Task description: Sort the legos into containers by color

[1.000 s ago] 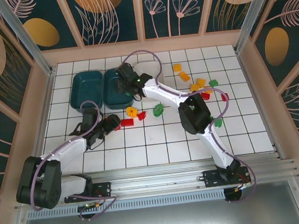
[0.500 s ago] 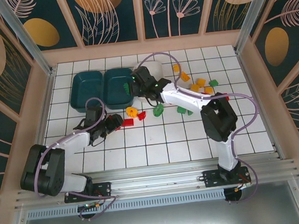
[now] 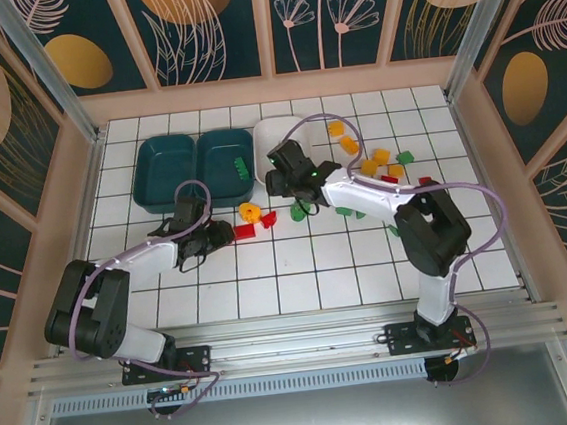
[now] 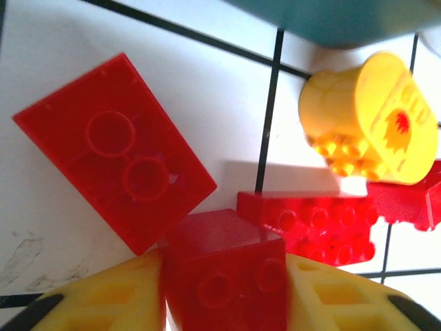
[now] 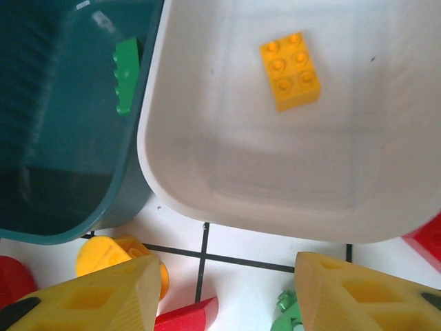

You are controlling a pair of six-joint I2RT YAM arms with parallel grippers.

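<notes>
Both arms [image 3: 362, 193] have white links, black joints, purple cables [image 3: 305, 119], yellow gripper fingers [image 5: 103, 293].

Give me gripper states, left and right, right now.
Left gripper: closed on a red lego.
Right gripper: open, holding nothing, by the near rim of the white container.
</notes>
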